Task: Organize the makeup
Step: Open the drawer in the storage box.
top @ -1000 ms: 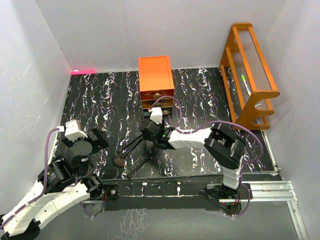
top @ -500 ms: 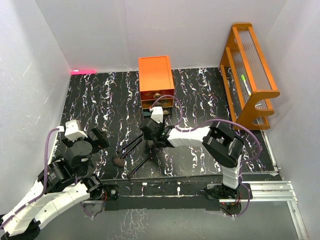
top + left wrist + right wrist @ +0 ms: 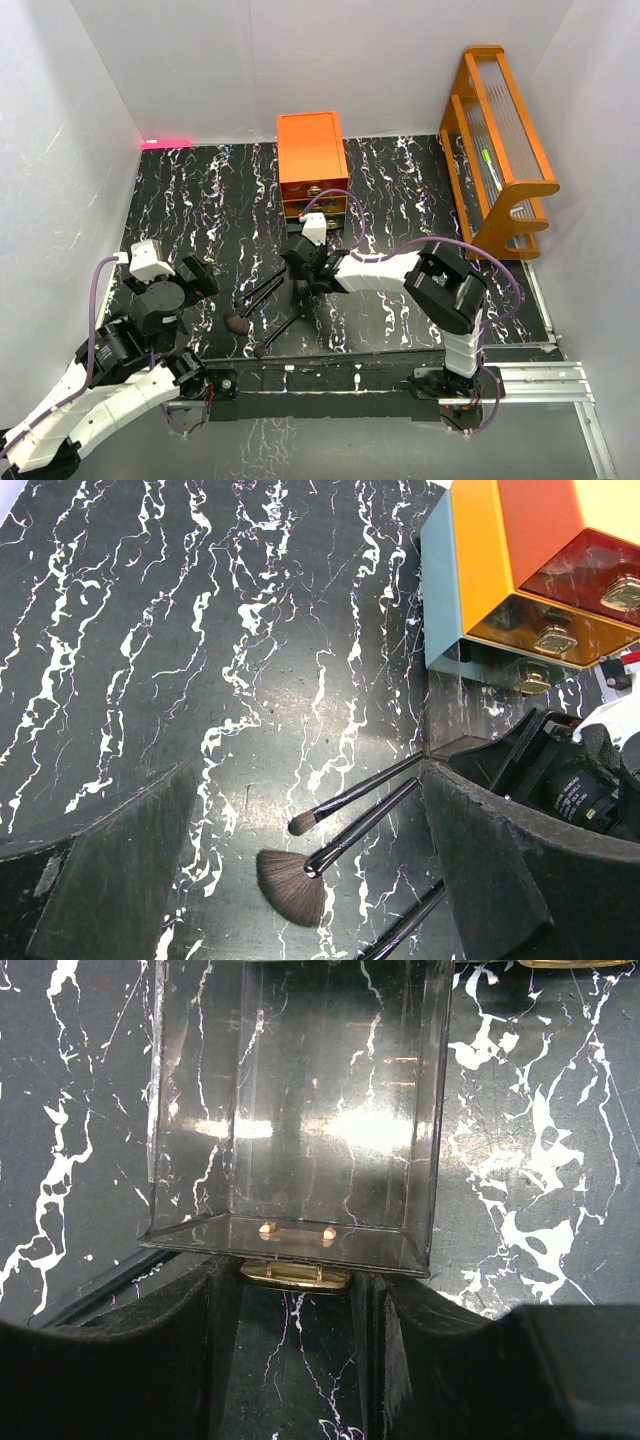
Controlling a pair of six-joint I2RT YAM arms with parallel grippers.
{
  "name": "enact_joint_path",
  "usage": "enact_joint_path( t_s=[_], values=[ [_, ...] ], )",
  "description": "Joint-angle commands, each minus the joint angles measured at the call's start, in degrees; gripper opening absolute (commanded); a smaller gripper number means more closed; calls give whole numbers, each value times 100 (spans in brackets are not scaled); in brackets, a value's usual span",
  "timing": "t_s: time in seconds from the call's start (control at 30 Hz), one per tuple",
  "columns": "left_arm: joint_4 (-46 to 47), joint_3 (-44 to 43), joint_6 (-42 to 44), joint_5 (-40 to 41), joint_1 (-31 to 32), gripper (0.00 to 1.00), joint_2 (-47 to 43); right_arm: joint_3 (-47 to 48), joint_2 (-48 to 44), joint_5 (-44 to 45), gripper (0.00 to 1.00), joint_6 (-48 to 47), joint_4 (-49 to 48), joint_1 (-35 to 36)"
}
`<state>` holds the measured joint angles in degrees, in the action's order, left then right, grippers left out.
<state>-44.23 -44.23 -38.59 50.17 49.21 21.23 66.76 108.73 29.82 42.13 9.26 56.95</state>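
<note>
**Brushes lie slantwise, just left of the pulled-out drawer**

The black brushes (image 3: 292,885) lie on the marbled table (image 3: 400,180), heads near-left and handle tips far-right, beside the clear drawer (image 3: 300,1110). Its brass handle (image 3: 295,1275) sits between the right gripper's (image 3: 298,1305) jaws, and I cannot tell if they are gripping it. The left gripper (image 3: 300,815) gapes wide, farther off.

Top view bright, evenly lit; white walls (image 3: 190,60) plain; pink glow (image 3: 167,143) at back-left corner. Marbled table (image 3: 150,630) sharp. Right wrist view dimmer; white glare on clear drawer (image 3: 300,1120). Left pincer (image 3: 310,775) and right pincer (image 3: 300,1295) dark, blurred in foreground.
</note>
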Motion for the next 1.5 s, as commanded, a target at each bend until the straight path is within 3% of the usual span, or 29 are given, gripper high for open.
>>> enact_joint_path(
  t_s=[0.0,0.93,1.1,1.3,1.47],
  values=[
    [-77,-11,7,107,-29,94,-41,-86,-416,-188,29,143,119,2],
    [-77,-14,9,98,-26,94,-40,-388,-835,-513,29,410,489,357],
    [-77,-9,8,98,-33,94,-45,-332,-835,-496,49,362,507,376],
    [-76,-10,9,98,-28,94,-43,-287,-831,-522,62,230,451,487],
    [-78,-15,9,106,-26,94,-43,-299,-1165,-532,64,181,533,606]
  ],
)
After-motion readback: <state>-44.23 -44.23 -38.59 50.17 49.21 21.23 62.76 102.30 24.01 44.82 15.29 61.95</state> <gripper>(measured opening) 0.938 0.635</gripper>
